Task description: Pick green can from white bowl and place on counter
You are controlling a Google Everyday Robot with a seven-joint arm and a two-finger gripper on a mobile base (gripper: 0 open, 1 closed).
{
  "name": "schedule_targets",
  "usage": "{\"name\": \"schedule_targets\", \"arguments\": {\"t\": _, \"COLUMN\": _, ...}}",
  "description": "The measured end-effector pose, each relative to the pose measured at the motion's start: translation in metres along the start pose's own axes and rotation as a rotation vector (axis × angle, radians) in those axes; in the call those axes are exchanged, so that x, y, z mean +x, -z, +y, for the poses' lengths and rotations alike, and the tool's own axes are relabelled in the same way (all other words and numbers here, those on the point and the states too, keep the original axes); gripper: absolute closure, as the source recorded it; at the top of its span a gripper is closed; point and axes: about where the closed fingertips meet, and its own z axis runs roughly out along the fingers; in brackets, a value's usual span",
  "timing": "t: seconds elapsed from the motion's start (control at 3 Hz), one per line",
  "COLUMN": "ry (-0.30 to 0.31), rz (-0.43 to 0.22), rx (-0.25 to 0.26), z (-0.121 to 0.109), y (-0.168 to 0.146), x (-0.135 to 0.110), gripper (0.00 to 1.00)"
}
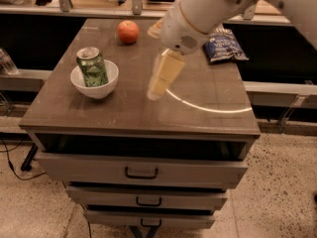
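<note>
Camera view: green can [92, 66] is seen upright in white bowl [95, 86], on the left of the surface [124, 113]. End effector [161, 77] is held over mid-surface, right of the bowl and apart from the can; it is released. Orange-red fruit [128, 31] is seen at the far edge, blue packet [224, 44] far right.

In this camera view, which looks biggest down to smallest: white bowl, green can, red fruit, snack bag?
1. white bowl and blue snack bag: alike; the bag is farther, so unranked.
2. green can
3. orange-red fruit
End effector hangs over the counter, right of the bowl.
</note>
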Motion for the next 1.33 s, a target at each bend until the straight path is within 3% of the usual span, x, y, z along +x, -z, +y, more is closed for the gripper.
{"name": "schedule_targets", "arguments": {"t": 0.33, "ry": 0.043, "rz": -0.115, "rx": -0.026, "z": -0.016, "y": -0.031, "x": -0.056, "gripper": 0.0}}
{"name": "schedule_targets", "arguments": {"t": 0.67, "ry": 0.039, "rz": -0.122, "rx": -0.022, "z": -0.017, "y": -0.033, "x": -0.056, "gripper": 0.0}}
{"name": "schedule_targets", "arguments": {"t": 1.33, "ry": -0.034, "rz": -0.238, "rx": 0.006, "z": -0.035, "y": -0.061, "x": -0.058, "gripper": 0.0}}
